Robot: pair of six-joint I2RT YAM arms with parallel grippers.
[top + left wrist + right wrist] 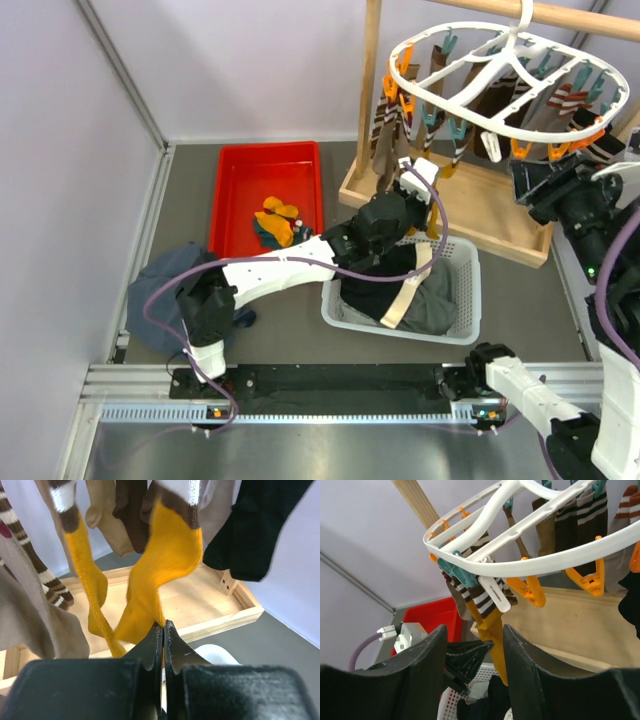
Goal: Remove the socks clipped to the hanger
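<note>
The white oval hanger hangs from the wooden rack with several socks clipped round its rim, also in the right wrist view. My left gripper is under the hanger's left side. In the left wrist view it is shut on the side edge of a mustard sock with a brown-white cuff, still clipped. A second mustard sock hangs left of it. My right gripper is open and empty below the hanger's right side. Its view looks across at the held sock.
A red tray at the left holds a few loose socks. A white basket of dark clothes sits under my left arm. A blue-grey garment lies at the left. The rack's wooden base is behind the basket.
</note>
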